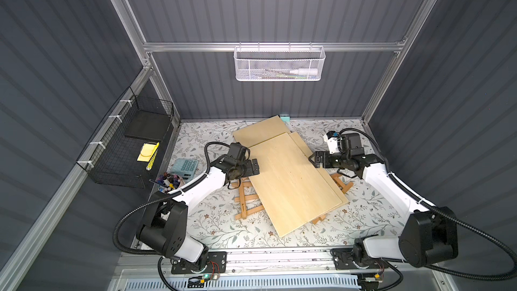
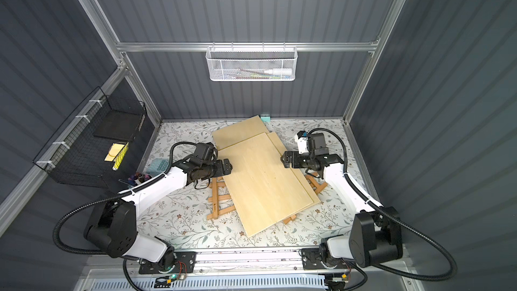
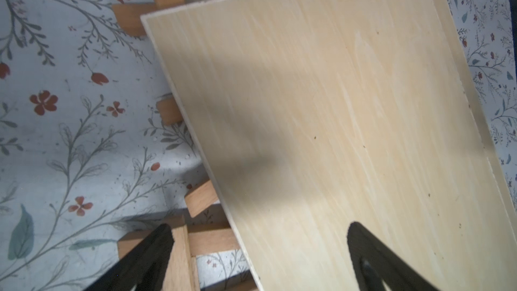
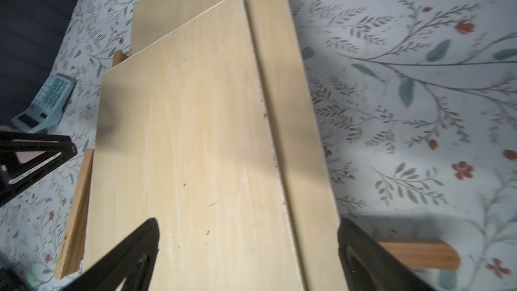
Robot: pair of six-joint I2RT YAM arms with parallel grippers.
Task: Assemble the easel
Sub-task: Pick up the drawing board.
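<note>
Easel [image 1: 247, 200] lies flat on the floral table [image 1: 212, 228], not set up, mostly buried under pale plywood boards; its wooden slats poke out left of the stack, at the right [image 1: 342, 183] and at the near edge [image 1: 319, 220], same in both top views [image 2: 219, 201]. Top board [image 1: 293, 180] sits skewed across the frame, on a second board [image 4: 282, 79] that shows as a strip along its right side, and a third board [image 1: 260, 131] sticks out at the back toward the wall. Left gripper [image 1: 254, 167] hangs at the left edge of the top board, jaws wide apart, nothing between them; the left wrist view [image 3: 259, 228] shows one finger [image 3: 156, 250] over the easel slats and table, the other over the board, and I can't tell if it touches the wood. Right gripper [image 1: 314, 159] is at the right edge of the stack facing inward, jaws also spread, holding nothing; in the right wrist view [image 4: 248, 222] its fingers straddle the two overlapping boards, with one rounded easel end [image 4: 419, 253] just beside the outer finger. Grippers face each other across the top board, well apart. Teal calculator [image 1: 185, 167] and a cup of paint bottles [image 1: 169, 181] sit left of the left arm. Small teal box [image 1: 284, 118] is at the back wall behind the third board. Black wire basket [image 1: 112, 169] on the left wall holds a yellow notepad [image 1: 146, 152]; white mesh basket [image 1: 277, 75] hangs on the back rail.
</note>
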